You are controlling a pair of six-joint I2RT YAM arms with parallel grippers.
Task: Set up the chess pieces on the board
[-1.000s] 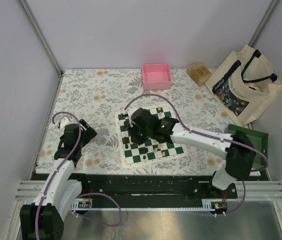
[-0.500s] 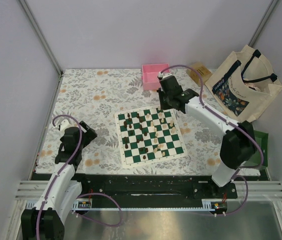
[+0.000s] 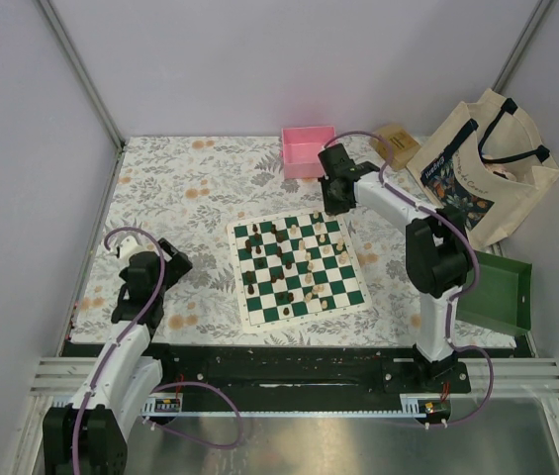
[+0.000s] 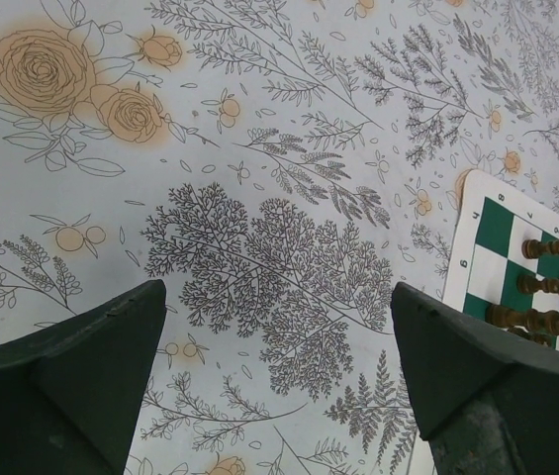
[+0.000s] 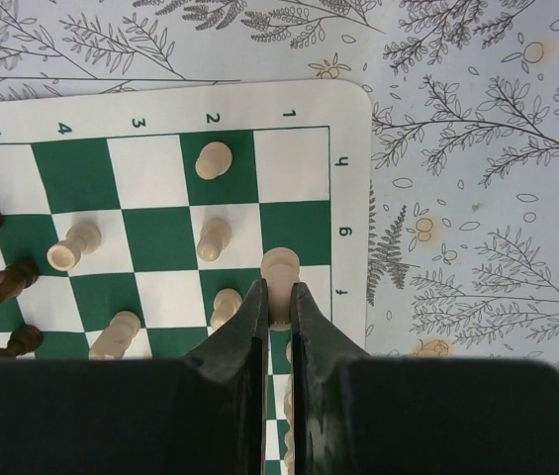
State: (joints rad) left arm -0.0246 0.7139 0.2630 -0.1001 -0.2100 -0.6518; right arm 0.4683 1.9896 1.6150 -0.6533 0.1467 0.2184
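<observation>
Grey walls (image 3: 259,59) ring the flowery desk (image 3: 180,188). The right hand (image 5: 279,289) pinches a cream piece (image 5: 280,265); the left hand (image 4: 277,289) gapes wide.

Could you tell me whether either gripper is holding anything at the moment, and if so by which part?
The right gripper is shut on a cream chess piece, pinching its head end, with the base poking out beyond the tips. The left gripper holds nothing.

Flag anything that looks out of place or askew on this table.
The board lies skewed to the edge of the table. The chess pieces stand scattered mid-board, dark and cream mixed, not in ranks. The green tray at the right looks tipped. The right gripper is shut on a cream piece.
</observation>
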